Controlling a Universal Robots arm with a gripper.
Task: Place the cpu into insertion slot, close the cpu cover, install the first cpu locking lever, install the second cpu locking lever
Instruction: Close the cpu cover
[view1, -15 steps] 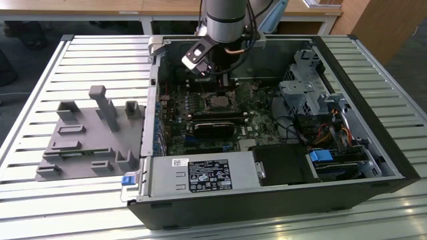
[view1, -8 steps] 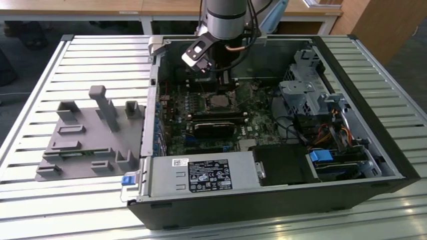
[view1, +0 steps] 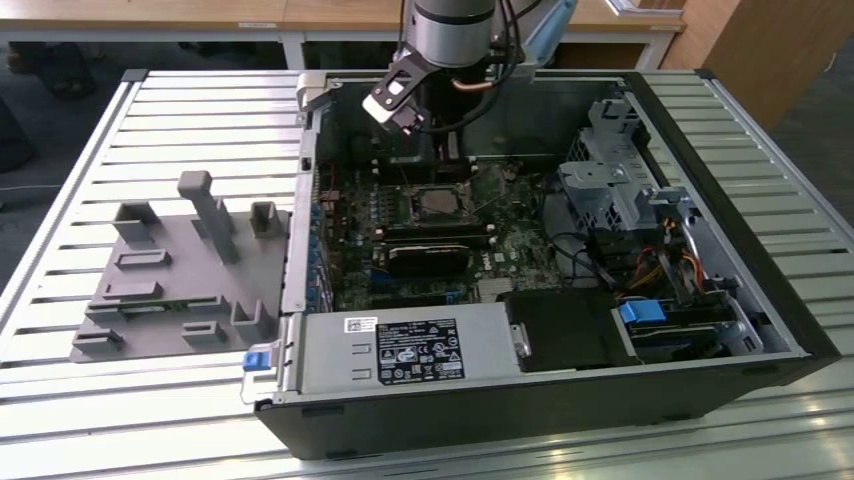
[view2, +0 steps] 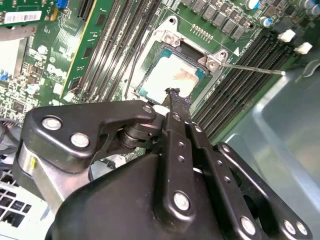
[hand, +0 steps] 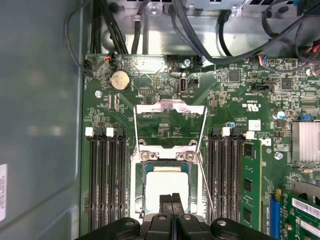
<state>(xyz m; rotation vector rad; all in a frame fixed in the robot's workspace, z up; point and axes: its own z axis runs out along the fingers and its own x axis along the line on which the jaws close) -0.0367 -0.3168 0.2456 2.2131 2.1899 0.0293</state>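
My pincer (hand: 171, 199) hangs just over the board with its two fingers pressed together and nothing between them. In the second wrist view its tip (view2: 177, 97) sits right at the near edge of the cpu (hand: 165, 187).

The cpu lies flat inside the insertion slot (hand: 136, 192), its pale top level with the silver rim, so I judge the placing done. Just beyond it the cpu cover (hand: 170, 106) is swung back on its hinge, with green board showing through its cut-out. It is not yet closed, and I take closing it to be the step in hand.

To do that well, I would push on the cover's far tab, not on the chip. I would bring it over evenly so that neither side rail catches, and keep clear of the thin locking lever (hand: 206, 187) that stands out beside the slot.

Memory slots (hand: 105, 185) flank the socket on both sides. Farther out are the computer case (view1: 534, 405) and the slatted bench (view1: 174, 440).
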